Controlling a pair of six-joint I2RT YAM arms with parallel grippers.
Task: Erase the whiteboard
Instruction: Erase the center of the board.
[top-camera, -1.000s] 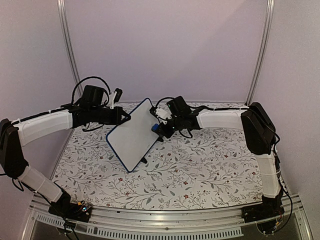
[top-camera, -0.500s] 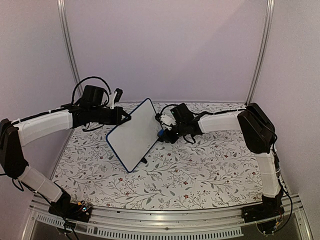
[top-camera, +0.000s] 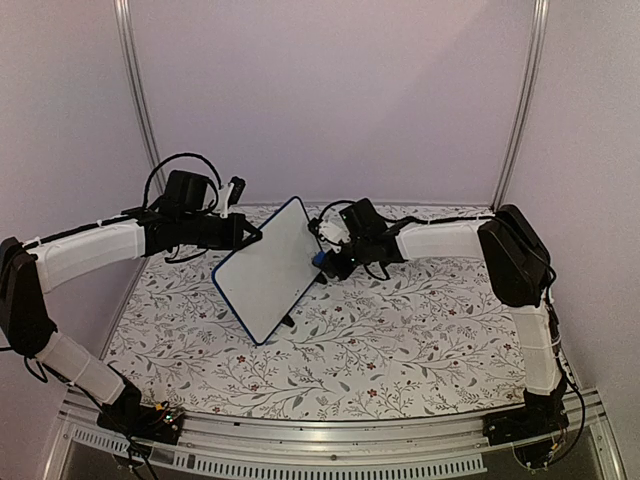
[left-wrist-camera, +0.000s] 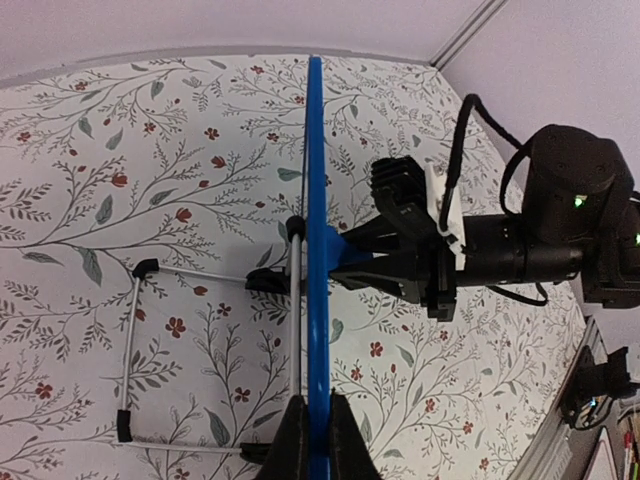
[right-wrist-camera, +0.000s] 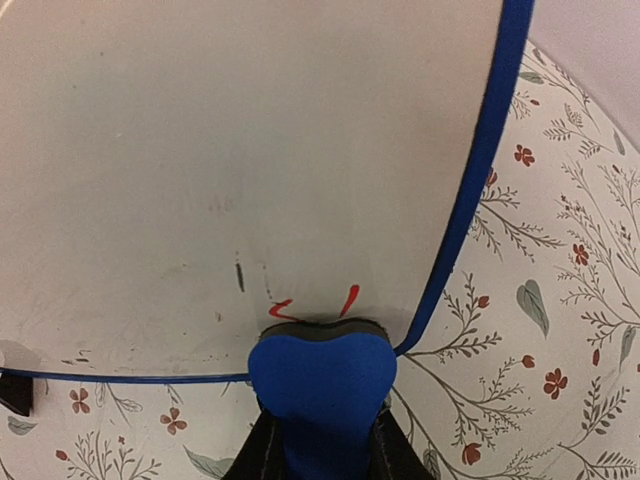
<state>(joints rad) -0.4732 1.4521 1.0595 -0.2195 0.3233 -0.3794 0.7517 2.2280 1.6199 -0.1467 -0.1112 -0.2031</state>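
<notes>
Whiteboard (top-camera: 268, 275): white face, thin blue rim, rounded corners; stands steeply tilted on the surface (top-camera: 400, 340). Two short red strokes (right-wrist-camera: 345, 300) near one edge (faint dark specks alongside)

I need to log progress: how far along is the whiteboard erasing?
Done: most of the whiteboard looks wiped clean. In hand: the left gripper clamps its blue edge while the right gripper presses the blue eraser near a corner. Left: two red strokes and faint dark specks beside the eraser.
</notes>
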